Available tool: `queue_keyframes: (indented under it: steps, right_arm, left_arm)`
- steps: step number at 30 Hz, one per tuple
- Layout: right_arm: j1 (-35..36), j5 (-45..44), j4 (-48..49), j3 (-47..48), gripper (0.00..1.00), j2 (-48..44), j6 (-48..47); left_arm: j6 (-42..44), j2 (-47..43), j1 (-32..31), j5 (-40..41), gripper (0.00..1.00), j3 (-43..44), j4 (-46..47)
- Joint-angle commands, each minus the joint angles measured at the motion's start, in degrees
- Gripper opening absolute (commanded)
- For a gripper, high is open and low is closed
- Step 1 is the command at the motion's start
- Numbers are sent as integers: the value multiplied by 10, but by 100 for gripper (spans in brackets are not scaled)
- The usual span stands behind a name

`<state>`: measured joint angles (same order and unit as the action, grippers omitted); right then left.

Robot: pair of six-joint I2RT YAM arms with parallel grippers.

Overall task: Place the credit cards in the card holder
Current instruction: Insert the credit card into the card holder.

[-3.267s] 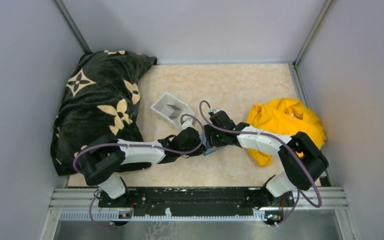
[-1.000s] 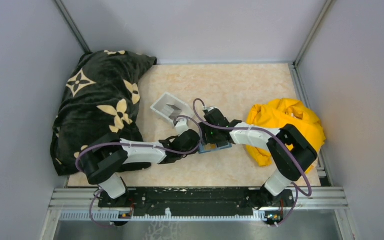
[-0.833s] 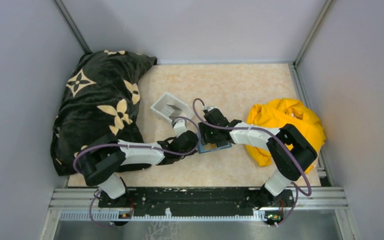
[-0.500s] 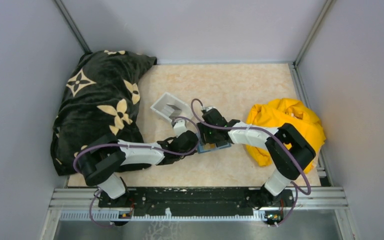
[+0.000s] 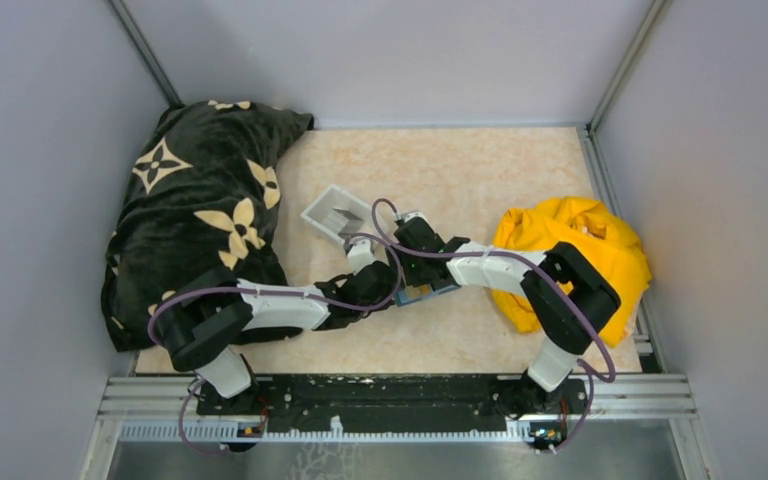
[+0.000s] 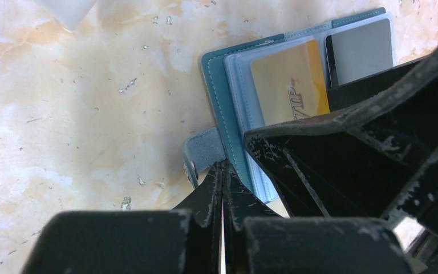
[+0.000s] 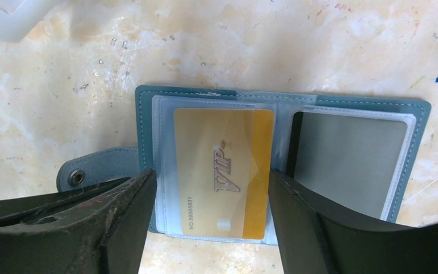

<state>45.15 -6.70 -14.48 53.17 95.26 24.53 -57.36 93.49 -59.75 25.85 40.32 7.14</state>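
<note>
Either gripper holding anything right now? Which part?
Right gripper open, holding nothing. Left gripper shut at the card holder's snap tab; pinched or pressed, cannot tell.

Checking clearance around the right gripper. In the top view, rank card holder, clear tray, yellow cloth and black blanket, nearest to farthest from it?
1. card holder: lying open directly under the right gripper.
2. clear tray: just beyond it, to the left.
3. yellow cloth: off to the right.
4. black blanket: far left.

card holder [image 7: 144,117]: teal, open flat | yellow VIP card [image 7: 222,171]: in tab-side sleeve | grey card [image 7: 348,162]: in other sleeve
</note>
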Motion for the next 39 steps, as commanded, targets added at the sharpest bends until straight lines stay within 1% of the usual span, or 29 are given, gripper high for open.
queue_keyframes:
  steps: [1,5,12,15,19,25,31,39]
  right_arm:
    - [12,1,-3,10,69,31,2]
    - [15,-9,-7,8,63,35,2]
    - [30,-27,-19,15,59,36,5]
    - [37,-38,-29,24,60,40,5]
    - [44,-42,-35,30,66,43,8]
    - [51,-47,-45,38,69,42,12]
    - [57,-50,-50,43,68,42,13]
    - [63,-56,-55,48,61,47,16]
  left_arm:
    - [-3,11,2,-14,0,-4,5]
    - [-5,7,3,-16,0,-11,10]
    - [-5,6,5,-19,0,-12,12]
    - [-6,5,5,-20,0,-13,13]
    - [-9,3,6,-22,0,-18,16]
    - [-12,-3,7,-23,0,-30,25]
    - [-14,-2,9,-27,0,-34,33]
    - [-15,-1,10,-30,0,-37,38]
